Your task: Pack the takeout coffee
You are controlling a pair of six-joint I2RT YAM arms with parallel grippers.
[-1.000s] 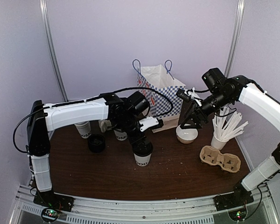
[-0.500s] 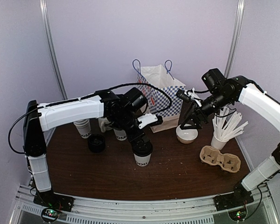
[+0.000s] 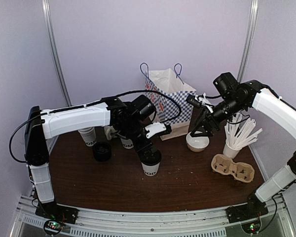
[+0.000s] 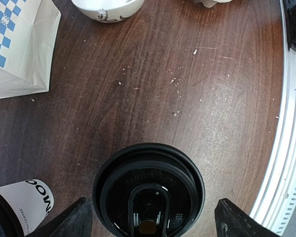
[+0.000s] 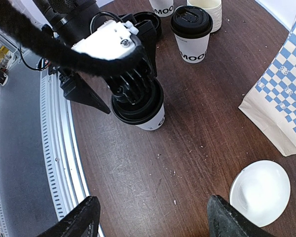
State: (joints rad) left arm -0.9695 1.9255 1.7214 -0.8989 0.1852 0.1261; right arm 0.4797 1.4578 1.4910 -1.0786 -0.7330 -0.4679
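Dark brown wood-grain tabletop, speckled with pale crumbs, fills the space between pale lilac walls. Near its middle stands the takeout coffee [image 3: 150, 165], upright, a white paper cup with black lettering low on its side and a black lid [image 4: 149, 190] pressed on.

Directly above it hangs the left gripper [image 3: 147, 149], pointing down with its claw released. In the wrist view its fingers [image 4: 75, 220] sit on either side of the lid, at 9 and 3 o'clock. A sliver of table shows on the 3 o'clock side, while the 9 o'clock side is too close to call.

From the coffee, a second lidded cup [image 5: 192, 32] stands at 11 o'clock, close by. A low black stack of lids [image 3: 102, 151] lies at 9 o'clock, with another white cup [image 3: 88, 136] beyond it. At 1 o'clock a blue-and-white checked paper bag [image 3: 170, 101] stands open with its blue handles up. A white bowl [image 3: 197, 142] sits at 2 o'clock. The right gripper [image 3: 198, 132] hangs well above the bowl with its claw spread wide, holding nothing. Farther right, a cup of white stirrers [image 3: 237, 136] stands at 2 o'clock. A brown pulp cup carrier [image 3: 233, 168] lies at 3 o'clock, well apart from the coffee.
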